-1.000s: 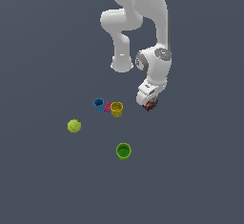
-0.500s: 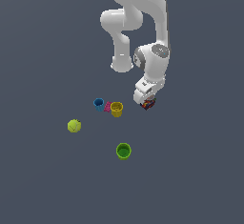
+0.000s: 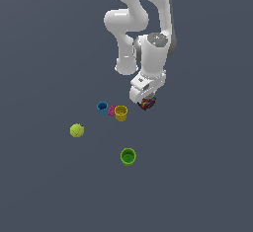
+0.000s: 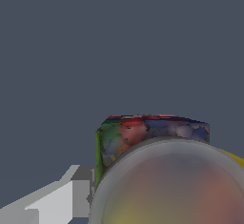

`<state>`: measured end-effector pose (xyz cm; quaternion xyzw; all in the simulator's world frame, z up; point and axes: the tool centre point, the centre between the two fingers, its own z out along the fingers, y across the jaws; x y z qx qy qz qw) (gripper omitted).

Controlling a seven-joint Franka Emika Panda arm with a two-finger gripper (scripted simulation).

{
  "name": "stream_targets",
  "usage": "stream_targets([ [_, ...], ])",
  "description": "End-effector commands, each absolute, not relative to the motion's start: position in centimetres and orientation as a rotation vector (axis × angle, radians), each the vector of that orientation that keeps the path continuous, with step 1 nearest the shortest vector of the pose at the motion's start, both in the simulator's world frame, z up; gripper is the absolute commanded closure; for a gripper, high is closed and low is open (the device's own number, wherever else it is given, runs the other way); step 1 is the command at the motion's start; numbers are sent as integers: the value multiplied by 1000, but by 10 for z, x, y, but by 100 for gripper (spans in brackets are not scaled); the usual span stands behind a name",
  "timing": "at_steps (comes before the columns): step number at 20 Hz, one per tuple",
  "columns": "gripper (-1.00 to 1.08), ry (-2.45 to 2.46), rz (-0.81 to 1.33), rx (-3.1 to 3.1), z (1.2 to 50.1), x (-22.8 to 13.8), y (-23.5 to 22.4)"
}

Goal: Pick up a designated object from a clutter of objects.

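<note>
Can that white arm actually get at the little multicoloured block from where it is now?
Probably yes: the gripper is already right at the multicoloured block, which fills the wrist view beside one of the fingers. The yellow cup stands clear to the side.

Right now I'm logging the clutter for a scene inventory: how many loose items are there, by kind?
Cups: 3, namely blue cup, yellow cup, green cup
Balls: 1, yellow-green ball
Pink pieces: 1, pink piece
Multicoloured blocks: 1, multicoloured block, at the gripper
Total: 6

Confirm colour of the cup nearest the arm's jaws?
Yellow cup, beside the tiny pink piece. Clearest in the exterior view.
</note>
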<state>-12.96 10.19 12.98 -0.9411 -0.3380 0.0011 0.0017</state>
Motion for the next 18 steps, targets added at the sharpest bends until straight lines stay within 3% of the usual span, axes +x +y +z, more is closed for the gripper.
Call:
stream_targets([
  [1,108,-1061,-2,-2951,149,-124,87],
  [18,108,-1059,-1,-2954,295,-80,-35],
])
